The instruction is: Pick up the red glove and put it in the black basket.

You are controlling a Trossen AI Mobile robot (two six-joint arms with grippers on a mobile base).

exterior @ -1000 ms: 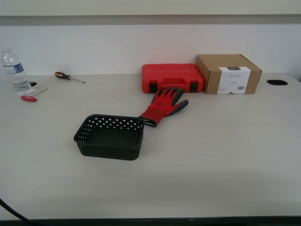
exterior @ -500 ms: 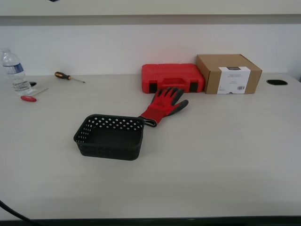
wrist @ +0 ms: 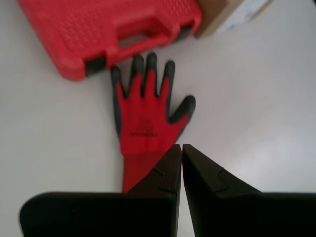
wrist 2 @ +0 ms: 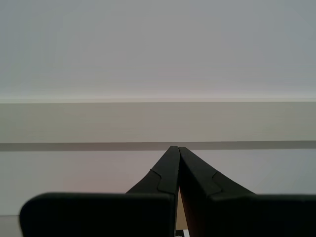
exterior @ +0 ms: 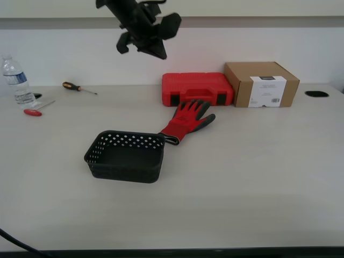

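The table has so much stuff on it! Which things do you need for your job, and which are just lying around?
Needed for the job:
red glove
black basket
my first claw, shut above the glove

Just lying about:
red tool case
cardboard box
water bottle
two screwdrivers

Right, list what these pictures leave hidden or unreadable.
- The red glove: my first gripper covers its cuff in the first wrist view.
- The black basket: its floor is too dark to read in the exterior view; neither wrist view shows it.
- The cardboard box: label print too small in the exterior view.
- My second gripper: its wrist view shows only wall, so its place over the table is unknown.
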